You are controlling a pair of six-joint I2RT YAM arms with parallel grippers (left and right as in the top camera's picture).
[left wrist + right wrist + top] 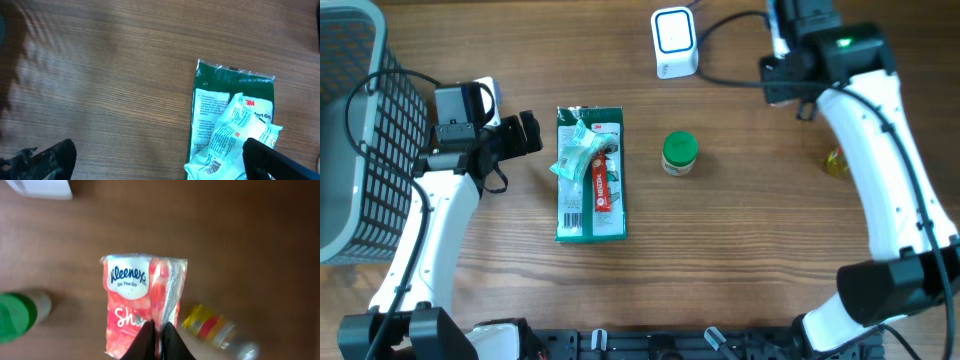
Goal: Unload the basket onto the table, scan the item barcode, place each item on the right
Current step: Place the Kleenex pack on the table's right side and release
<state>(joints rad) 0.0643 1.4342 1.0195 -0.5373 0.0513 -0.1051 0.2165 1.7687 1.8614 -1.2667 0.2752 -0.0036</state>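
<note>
One green-lidded jar [679, 152] stands near the scanner [675, 42] and green packet [592, 218].

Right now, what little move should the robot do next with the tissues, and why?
Probably let go of the Kleenex pack so it drops onto the table at the right, away from the white scanner. The right end effector still has the pack between its fingers, but they are starting to open.
</note>
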